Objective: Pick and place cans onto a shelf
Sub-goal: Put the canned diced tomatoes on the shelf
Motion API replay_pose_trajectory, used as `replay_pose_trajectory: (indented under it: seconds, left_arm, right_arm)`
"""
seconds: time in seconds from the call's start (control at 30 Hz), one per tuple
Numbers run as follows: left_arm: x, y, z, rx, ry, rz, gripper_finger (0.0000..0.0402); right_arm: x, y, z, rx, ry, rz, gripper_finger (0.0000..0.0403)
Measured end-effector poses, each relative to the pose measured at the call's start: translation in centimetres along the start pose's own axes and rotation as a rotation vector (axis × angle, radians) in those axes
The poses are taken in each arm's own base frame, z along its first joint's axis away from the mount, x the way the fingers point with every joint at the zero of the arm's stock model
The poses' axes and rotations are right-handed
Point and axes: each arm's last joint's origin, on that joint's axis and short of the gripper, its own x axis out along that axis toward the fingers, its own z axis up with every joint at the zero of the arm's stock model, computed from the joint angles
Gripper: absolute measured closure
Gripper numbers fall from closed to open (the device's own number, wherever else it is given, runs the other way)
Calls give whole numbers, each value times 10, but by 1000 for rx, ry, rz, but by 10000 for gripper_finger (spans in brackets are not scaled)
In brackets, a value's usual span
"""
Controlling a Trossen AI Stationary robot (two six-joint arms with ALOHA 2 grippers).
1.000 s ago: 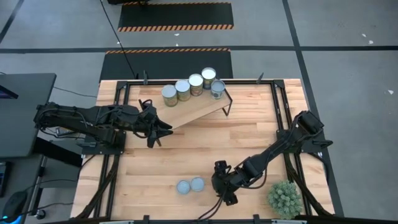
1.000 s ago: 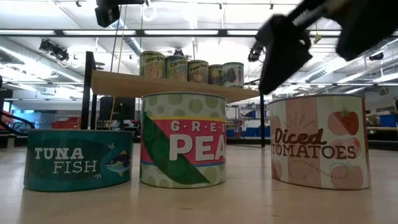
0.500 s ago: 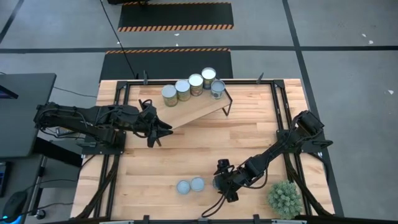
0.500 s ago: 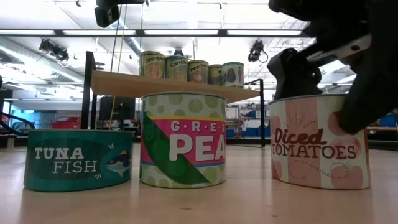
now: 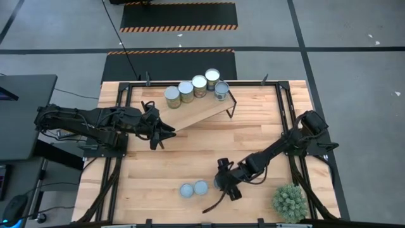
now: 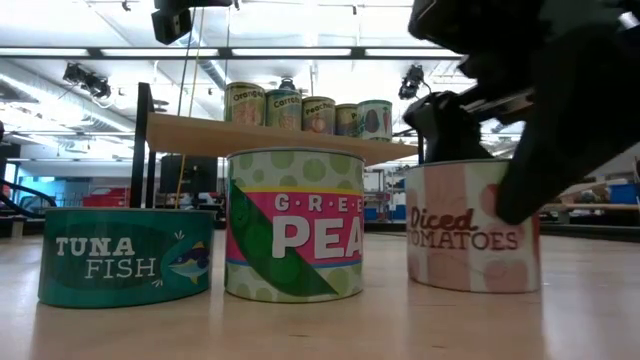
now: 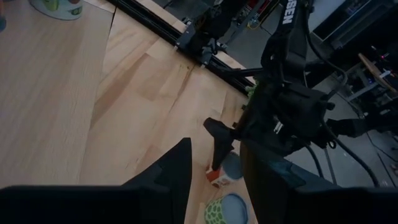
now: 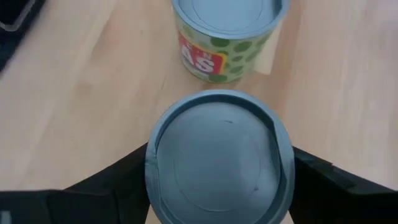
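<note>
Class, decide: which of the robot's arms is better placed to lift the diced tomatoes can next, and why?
Probably the right: the right gripper already straddles the diced tomatoes can, while the left gripper waits beside the shelf.

High view: looks straight down from above, far enough to take in the whole counter [image 5: 253, 136] and the shelf [image 5: 199, 111].
Low view: sits at counter height, very near three cans, facing level across to the shelf [image 6: 270, 137] and the room behind.
Left wrist view: looks along the counter toward the right arm [image 7: 292, 99].
Right wrist view: looks steeply down, very close on the diced tomatoes can [image 8: 219, 165].
Shared: the diced tomatoes can [image 6: 470, 238] and green peas can [image 6: 295, 225] [image 8: 227, 37] appear in the low and right wrist views.
</note>
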Motion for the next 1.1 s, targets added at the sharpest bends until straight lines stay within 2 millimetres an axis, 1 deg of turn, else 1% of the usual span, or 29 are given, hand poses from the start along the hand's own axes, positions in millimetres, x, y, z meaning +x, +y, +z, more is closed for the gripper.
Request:
replay_pose_trajectory:
  seconds: [0.1,0.17,0.27,0.37,0.47,0.53,0.63,0.73,0.8,0.9,1.0,1.1]
  left_arm:
    - [0,0,0,-17,0,0,260]
    - [0,0,0,-19,1,0,260]
    - [0,0,0,-19,1,-1,260]
    - [0,-1,1,-21,-9,-8,260]
    - [0,-1,2,-20,-23,-13,260]
    - [0,-1,2,-20,-32,1,260]
    - [0,0,3,-20,-48,21,260]
    - [0,0,3,-20,-72,52,260]
    - [0,1,4,-21,-83,67,260]
    - [0,1,4,-21,-85,68,260]
    - [0,1,4,-20,-82,70,260]
    - [0,1,4,-19,-83,70,260]
  right_arm:
    - [-7,-13,3,-61,41,9,111]
    - [-18,-23,8,-100,60,-5,111]
    - [-41,-42,21,-110,40,-31,111]
    - [-63,-62,25,-101,20,-49,111]
    - [-92,-82,33,-114,-59,-89,110]
    - [-110,-98,37,-91,-87,-121,108]
    - [-132,-125,44,-37,-64,-160,108]
    - [-151,-148,54,-28,-71,-190,110]
    - [-159,-161,62,-28,-92,-204,110]
    - [-164,-182,71,-25,-94,-198,109]
    - [-159,-201,74,-38,-22,-204,109]
    - [-155,-217,80,-63,8,-212,109]
